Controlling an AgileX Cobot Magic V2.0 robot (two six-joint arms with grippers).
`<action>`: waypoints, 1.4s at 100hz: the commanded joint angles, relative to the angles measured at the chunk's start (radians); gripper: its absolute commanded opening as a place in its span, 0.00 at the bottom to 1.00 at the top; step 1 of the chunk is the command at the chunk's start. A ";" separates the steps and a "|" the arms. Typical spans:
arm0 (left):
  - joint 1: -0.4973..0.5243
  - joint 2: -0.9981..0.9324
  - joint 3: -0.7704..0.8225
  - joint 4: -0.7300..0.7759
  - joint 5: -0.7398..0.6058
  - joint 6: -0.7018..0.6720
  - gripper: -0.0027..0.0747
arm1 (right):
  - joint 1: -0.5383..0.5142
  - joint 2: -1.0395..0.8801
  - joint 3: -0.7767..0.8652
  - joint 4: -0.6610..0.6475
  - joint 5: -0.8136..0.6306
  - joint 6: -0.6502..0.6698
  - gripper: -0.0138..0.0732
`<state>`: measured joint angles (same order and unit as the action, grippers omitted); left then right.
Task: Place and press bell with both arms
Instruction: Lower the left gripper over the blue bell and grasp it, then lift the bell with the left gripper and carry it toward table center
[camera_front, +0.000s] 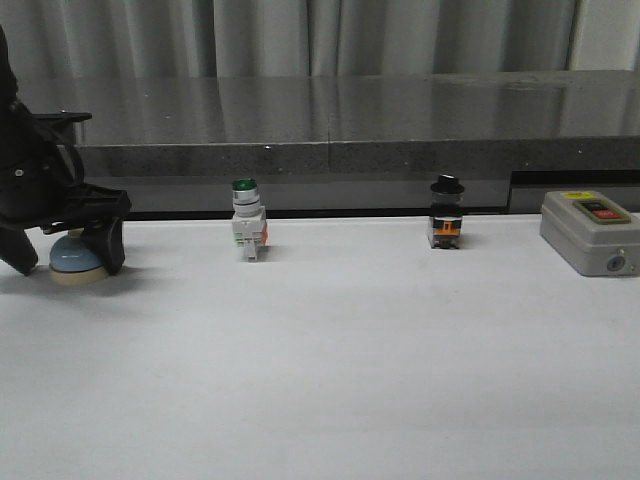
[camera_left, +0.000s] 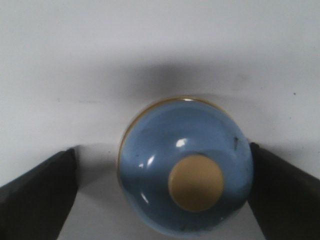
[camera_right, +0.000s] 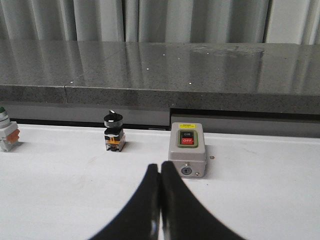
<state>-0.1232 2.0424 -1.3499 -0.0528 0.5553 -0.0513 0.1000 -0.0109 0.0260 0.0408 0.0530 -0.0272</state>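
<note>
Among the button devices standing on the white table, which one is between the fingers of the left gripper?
The blue bell at the far left, between the open left gripper. The green-capped switch, black-knob switch and grey box stand free.

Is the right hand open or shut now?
Shut. In the right wrist view the two fingers of the right hand press together with no gap, holding nothing.

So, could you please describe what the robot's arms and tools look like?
The left arm is black and blocky, ending in a dark two-fingered tool. Its fingers are matte dark grey wedges. The right tool has smooth black fingers that curve to narrow tips. No markings are visible, but a black cable loops beside the left arm.
</note>
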 joint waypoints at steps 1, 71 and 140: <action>0.001 -0.047 -0.026 -0.005 -0.044 -0.011 0.80 | -0.005 -0.017 -0.014 -0.012 -0.083 -0.003 0.09; -0.054 -0.247 -0.026 -0.003 0.064 0.029 0.25 | -0.005 -0.017 -0.014 -0.012 -0.083 -0.003 0.09; -0.534 -0.249 -0.071 -0.007 -0.002 0.067 0.25 | -0.005 -0.017 -0.014 -0.012 -0.083 -0.003 0.09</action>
<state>-0.6264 1.8032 -1.3678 -0.0511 0.6256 0.0161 0.1000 -0.0109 0.0260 0.0408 0.0530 -0.0272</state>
